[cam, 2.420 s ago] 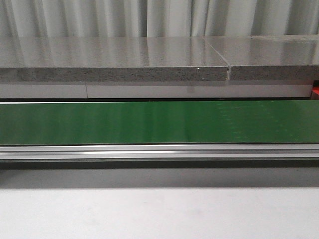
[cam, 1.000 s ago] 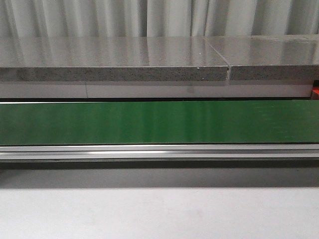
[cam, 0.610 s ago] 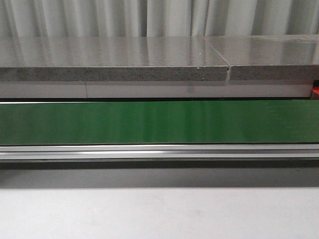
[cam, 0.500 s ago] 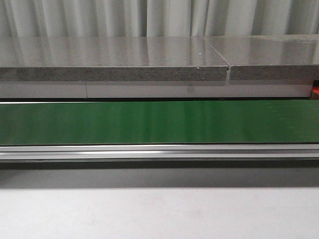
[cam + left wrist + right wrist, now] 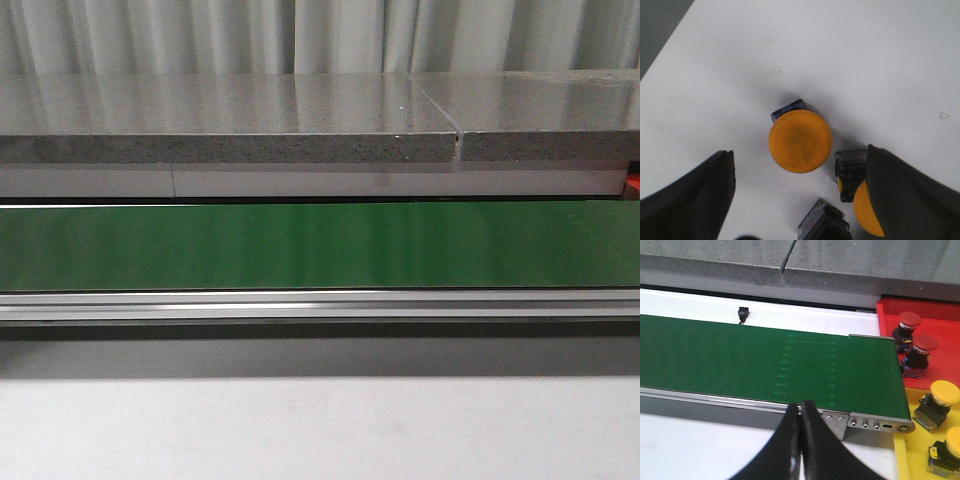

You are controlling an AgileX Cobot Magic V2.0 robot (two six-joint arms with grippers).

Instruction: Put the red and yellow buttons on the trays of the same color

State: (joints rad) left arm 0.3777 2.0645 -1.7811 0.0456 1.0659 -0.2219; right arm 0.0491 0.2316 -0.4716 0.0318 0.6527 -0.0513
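Observation:
In the left wrist view a yellow button (image 5: 800, 141) stands cap-up on the white table. My left gripper (image 5: 800, 160) is open above it, one finger on each side and neither touching it. A second yellow button (image 5: 866, 212) lies partly hidden under one finger (image 5: 910, 200). The dark body of a third button (image 5: 822, 227) shows at the frame's edge. In the right wrist view my right gripper (image 5: 801, 409) is shut on nothing, near the conveyor's end. There the red tray (image 5: 940, 310) holds two red buttons (image 5: 907, 324) (image 5: 920, 351). The yellow tray (image 5: 917, 452) holds two yellow buttons (image 5: 940, 399) (image 5: 951, 446).
A green conveyor belt (image 5: 320, 245) runs across the front view, with a metal rail (image 5: 320, 305) along its near side and a grey stone slab (image 5: 230, 120) behind. White table (image 5: 320, 430) lies in front. Neither arm shows in the front view.

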